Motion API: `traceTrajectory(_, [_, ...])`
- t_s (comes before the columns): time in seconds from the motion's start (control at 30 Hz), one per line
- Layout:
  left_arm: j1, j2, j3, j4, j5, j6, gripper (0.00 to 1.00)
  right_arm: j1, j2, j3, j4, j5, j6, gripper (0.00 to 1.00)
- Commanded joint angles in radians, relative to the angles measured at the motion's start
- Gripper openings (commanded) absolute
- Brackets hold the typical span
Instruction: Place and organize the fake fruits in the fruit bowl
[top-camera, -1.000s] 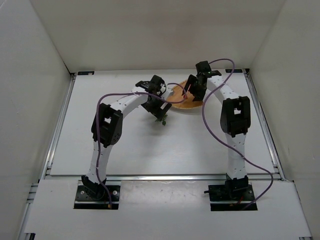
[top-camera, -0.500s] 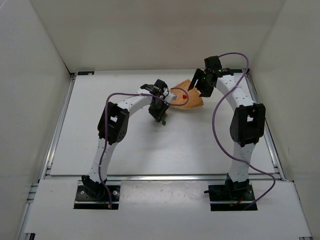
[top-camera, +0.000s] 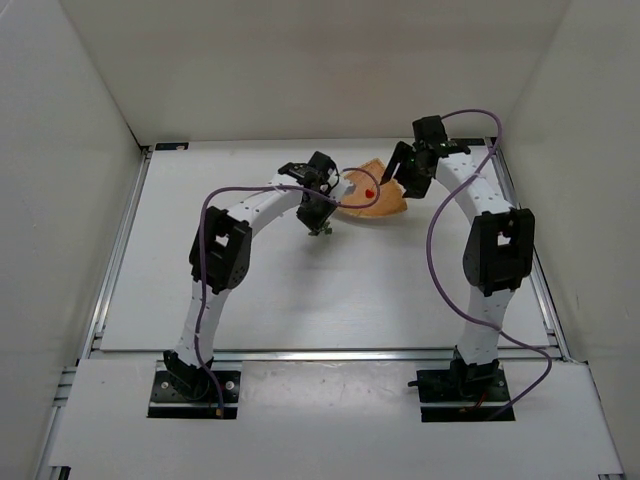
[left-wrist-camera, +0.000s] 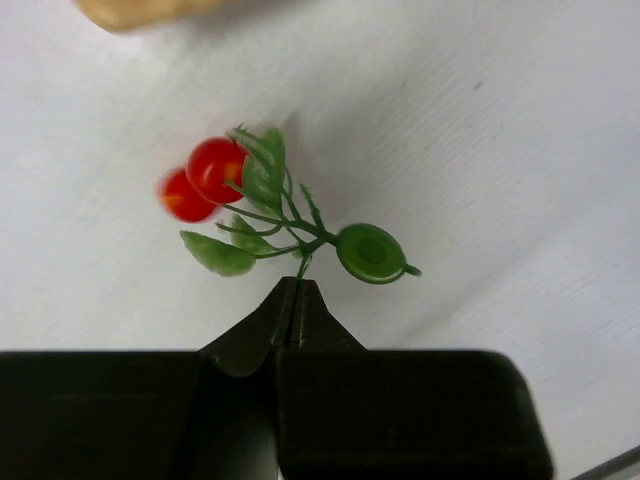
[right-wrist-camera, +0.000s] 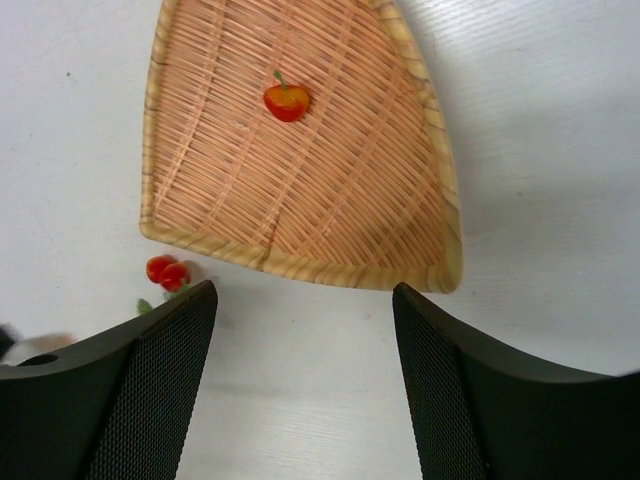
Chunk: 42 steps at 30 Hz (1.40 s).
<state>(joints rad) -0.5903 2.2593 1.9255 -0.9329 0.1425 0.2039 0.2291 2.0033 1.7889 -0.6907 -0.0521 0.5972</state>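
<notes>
A sprig of fake fruits (left-wrist-camera: 215, 170), two red cherry balls with green leaves, hangs over the white table in the left wrist view. My left gripper (left-wrist-camera: 298, 287) is shut on its thin green stem, just left of the fruit bowl (top-camera: 386, 207). The bowl (right-wrist-camera: 300, 266) is tan, woven and rounded-triangular, and one red fruit (right-wrist-camera: 287, 101) lies inside it (top-camera: 369, 191). My right gripper (right-wrist-camera: 303, 300) stands open and empty above the table beside the bowl's rim. The same sprig (right-wrist-camera: 165, 271) shows by the right gripper's left finger.
White walls enclose the table on three sides, with metal rails (top-camera: 118, 250) along its edges. Purple cables loop over both arms (top-camera: 440, 230). Bare white tabletop (top-camera: 330, 290) lies between the arms and the near edge.
My left gripper has shut on the sprig's stem and shifted slightly toward the bowl. The right gripper has drawn back from over the bowl, and a red fruit still lies in it.
</notes>
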Motion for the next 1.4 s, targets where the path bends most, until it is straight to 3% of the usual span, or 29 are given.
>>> traceTrajectory(0.0, [-0.026, -0.167, 0.076, 0.035, -0.062, 0.038, 0.10, -0.028, -0.084, -0.043, 0.022, 0.011, 0.013, 0.75])
traceTrajectory(0.17, [-0.046, -0.164, 0.159, 0.144, -0.095, 0.074, 0.10, -0.060, -0.112, -0.089, 0.033, 0.011, 0.033, 0.74])
traceTrajectory(0.4, [-0.055, 0.045, 0.409, 0.218, -0.084, 0.092, 0.10, -0.108, -0.132, -0.137, 0.042, 0.011, 0.042, 0.73])
traceTrajectory(0.63, [-0.065, 0.180, 0.443, 0.341, -0.023, 0.121, 0.10, -0.155, -0.132, -0.128, 0.042, 0.020, 0.024, 0.73])
traceTrajectory(0.87, [-0.065, 0.201, 0.458, 0.365, -0.024, 0.121, 0.12, -0.200, -0.132, -0.118, 0.033, 0.011, 0.004, 0.73])
traceTrajectory(0.93, [-0.074, 0.192, 0.446, 0.365, -0.024, 0.130, 0.28, -0.200, -0.132, -0.128, 0.033, 0.011, -0.005, 0.73])
traceTrajectory(0.97, [-0.074, 0.183, 0.434, 0.365, -0.024, 0.131, 0.40, -0.200, -0.132, -0.128, 0.033, 0.011, -0.005, 0.73])
traceTrajectory(1.0, [-0.074, 0.169, 0.434, 0.365, -0.024, 0.131, 0.60, -0.200, -0.132, -0.128, 0.033, 0.011, -0.005, 0.73])
traceTrajectory(1.03, [-0.074, 0.169, 0.434, 0.365, -0.033, 0.131, 0.91, -0.200, -0.141, -0.128, 0.033, 0.011, -0.005, 0.74])
traceTrajectory(1.07, [-0.074, 0.152, 0.422, 0.365, -0.034, 0.131, 0.99, -0.200, -0.141, -0.137, 0.033, 0.011, -0.014, 0.75])
traceTrajectory(1.27, [-0.083, 0.011, 0.336, 0.365, -0.141, 0.131, 1.00, -0.218, -0.182, -0.169, 0.033, 0.020, -0.014, 0.81])
traceTrajectory(1.37, [-0.036, -0.114, 0.230, 0.365, -0.221, 0.117, 1.00, -0.247, -0.219, -0.213, 0.033, 0.020, -0.014, 0.83])
